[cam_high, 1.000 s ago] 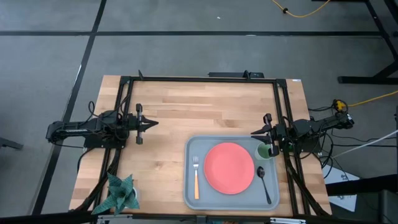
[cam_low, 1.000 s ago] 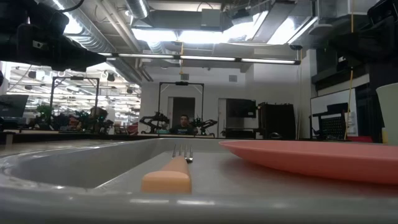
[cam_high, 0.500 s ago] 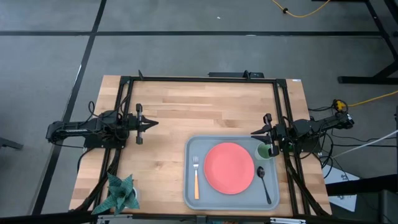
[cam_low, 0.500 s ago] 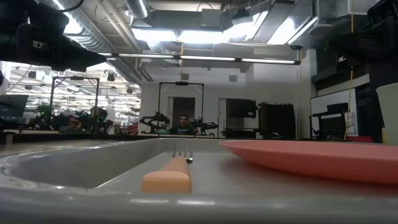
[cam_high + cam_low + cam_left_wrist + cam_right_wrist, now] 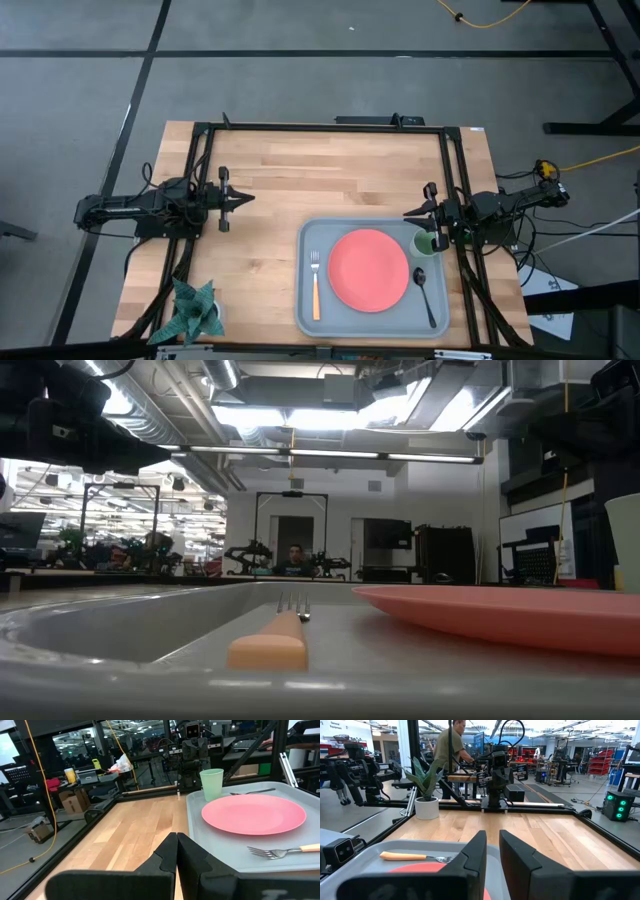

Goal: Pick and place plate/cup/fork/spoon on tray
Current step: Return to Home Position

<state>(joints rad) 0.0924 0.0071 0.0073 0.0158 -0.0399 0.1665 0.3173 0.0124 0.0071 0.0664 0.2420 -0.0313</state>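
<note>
The grey-blue tray (image 5: 304,300) lies at the table's near right. On it lie the coral-red plate (image 5: 369,269) in the middle, the orange-handled fork (image 5: 315,288) to its left, the dark spoon (image 5: 426,294) to its right, and the pale green cup (image 5: 424,242), upright in the far right corner. My left gripper (image 5: 249,198) is shut and empty over bare wood at mid left. My right gripper (image 5: 407,213) hangs just past the tray's far right corner beside the cup, empty, its fingers shut but for a narrow slit (image 5: 492,845).
A potted plant (image 5: 190,312) stands at the table's near left corner. Black frame rails (image 5: 200,180) run along the left, far and right edges. Bare wood lies between the arms and left of the tray. A person (image 5: 451,750) stands in the room beyond the table.
</note>
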